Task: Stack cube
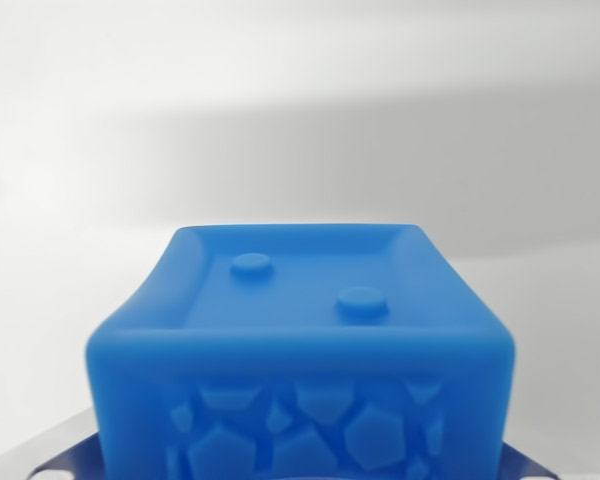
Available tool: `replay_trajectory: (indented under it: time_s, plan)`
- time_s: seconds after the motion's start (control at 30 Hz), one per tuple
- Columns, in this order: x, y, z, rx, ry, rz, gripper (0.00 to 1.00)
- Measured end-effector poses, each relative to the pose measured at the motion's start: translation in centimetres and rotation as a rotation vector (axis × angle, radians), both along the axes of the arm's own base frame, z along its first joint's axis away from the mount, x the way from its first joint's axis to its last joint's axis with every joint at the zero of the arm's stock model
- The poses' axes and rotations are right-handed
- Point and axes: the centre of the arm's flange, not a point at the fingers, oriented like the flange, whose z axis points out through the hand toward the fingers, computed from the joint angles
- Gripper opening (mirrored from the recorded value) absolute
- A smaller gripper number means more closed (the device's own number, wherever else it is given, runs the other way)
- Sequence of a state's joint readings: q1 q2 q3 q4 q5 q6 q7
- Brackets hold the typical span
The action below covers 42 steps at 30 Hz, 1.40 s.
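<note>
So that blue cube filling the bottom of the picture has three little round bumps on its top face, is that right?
Not quite. The blue cube does fill the bottom of the picture, but its top face shows two round bumps, not three, as the wrist view shows.

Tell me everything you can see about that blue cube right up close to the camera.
The blue cube fills the lower middle of the wrist view. It looks like soft, matte rubber or silicone, with rounded edges. Its top face is recessed inside a raised rim and carries two small round studs. The near side shows raised, pebble-like polygons. It sits upright, almost square to the camera. Grey metal parts show at its lower corners; whether they grip it cannot be seen. Behind it is a plain white surface.
</note>
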State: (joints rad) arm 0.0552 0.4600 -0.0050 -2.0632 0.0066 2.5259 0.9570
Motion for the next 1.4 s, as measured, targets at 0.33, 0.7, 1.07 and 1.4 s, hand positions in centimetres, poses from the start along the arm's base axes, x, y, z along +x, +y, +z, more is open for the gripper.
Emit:
replay_trajectory:
  time_s: [0.33, 0.7, 1.07, 1.4]
  plan:
    - [-0.3, -1.7, 0.6, 0.0, 0.0, 0.039, 0.0]
    - [-0.7, -3.9, 1.2, -0.001, 0.0, 0.088, 0.0]
    - [-1.0, -6.0, 1.8, -0.001, -0.001, 0.135, 0.0]
    - [-1.3, -7.9, 2.3, -0.002, 0.0, 0.179, 0.0]
